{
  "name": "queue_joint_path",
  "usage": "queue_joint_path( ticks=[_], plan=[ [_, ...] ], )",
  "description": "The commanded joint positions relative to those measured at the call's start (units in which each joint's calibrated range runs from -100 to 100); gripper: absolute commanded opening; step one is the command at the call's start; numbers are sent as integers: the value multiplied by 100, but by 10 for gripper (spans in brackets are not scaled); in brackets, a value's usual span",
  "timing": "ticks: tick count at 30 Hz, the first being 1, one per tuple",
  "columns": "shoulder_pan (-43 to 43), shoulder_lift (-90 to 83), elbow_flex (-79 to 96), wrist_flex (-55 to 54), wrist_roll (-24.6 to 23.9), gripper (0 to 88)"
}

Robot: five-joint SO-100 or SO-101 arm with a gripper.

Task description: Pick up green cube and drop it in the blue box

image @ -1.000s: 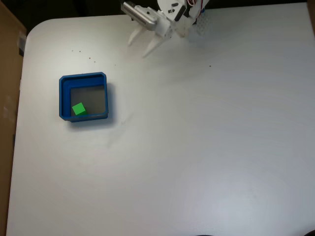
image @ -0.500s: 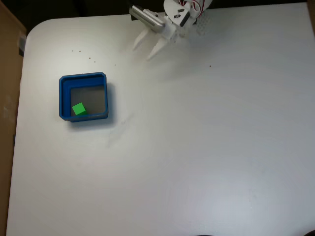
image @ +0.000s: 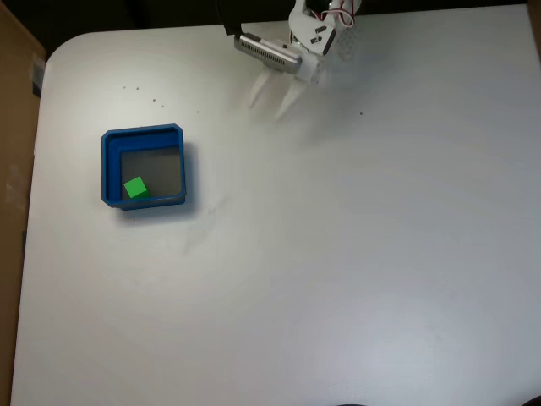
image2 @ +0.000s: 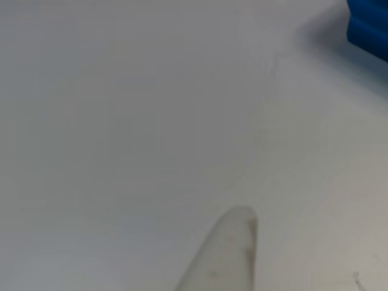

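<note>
In the fixed view the green cube (image: 134, 187) lies inside the blue box (image: 110, 169), in its lower-left corner on the grey floor. The box stands on the left part of the white table. My gripper (image: 268, 105) hangs near the table's top edge, far up and to the right of the box, with its two white fingers spread open and nothing between them. In the other view one blurred white fingertip (image2: 227, 254) rises from the bottom edge, and a corner of the blue box (image2: 370, 24) peeks in at the top right.
The white table (image: 338, 254) spreads wide to the right and below the box. A brown cardboard surface (image: 13, 127) borders the table's left side. A few small dark specks (image: 139, 93) dot the tabletop above the box.
The gripper has drifted to the right along the table's top edge and turned to point more downward, staying open. The cube and box have not moved.
</note>
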Motion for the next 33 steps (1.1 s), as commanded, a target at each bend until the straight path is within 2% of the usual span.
queue_joint_path(
  ticks=[1, 9, 23, 33],
  plan=[
    [-239, -91, 18, -106, 15, 128],
    [-897, -91, 18, -106, 15, 1],
    [-2494, -91, 18, -114, 15, 5],
    [-2768, -100, 9, -164, 15, 5]
  ],
)
